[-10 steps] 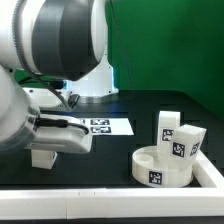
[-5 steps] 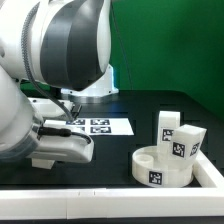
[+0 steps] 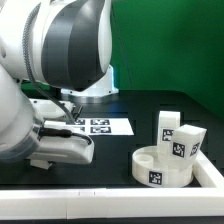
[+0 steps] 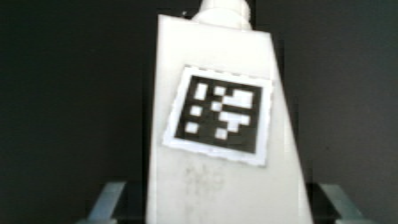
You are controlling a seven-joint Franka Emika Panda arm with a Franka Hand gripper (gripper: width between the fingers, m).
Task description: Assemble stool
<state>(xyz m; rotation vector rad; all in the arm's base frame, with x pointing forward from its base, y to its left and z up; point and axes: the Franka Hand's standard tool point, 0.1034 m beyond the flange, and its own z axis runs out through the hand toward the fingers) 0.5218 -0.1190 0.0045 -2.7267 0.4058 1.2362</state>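
Note:
The round white stool seat [image 3: 150, 167] lies at the exterior view's right, with two tagged white legs [image 3: 167, 125] [image 3: 186, 142] standing at its far side. The third leg [image 3: 42, 158] lies on the black table at the exterior view's left, under my hand. In the wrist view this leg [image 4: 217, 110] fills the middle, its square tag facing the camera. My gripper [image 4: 226, 205] is closed on the leg. Its fingers [image 4: 111, 200] stand on either side of the leg, pressed against it. In the exterior view the arm hides most of the gripper [image 3: 55, 152].
The marker board [image 3: 98, 126] lies flat behind the gripper. A long white border rail [image 3: 110, 205] runs along the table's front edge and another [image 3: 208, 172] along the exterior view's right. A green wall stands behind.
The arm has come down over the lying leg during the first half second, then stayed still. The seat and the two standing legs have not moved.

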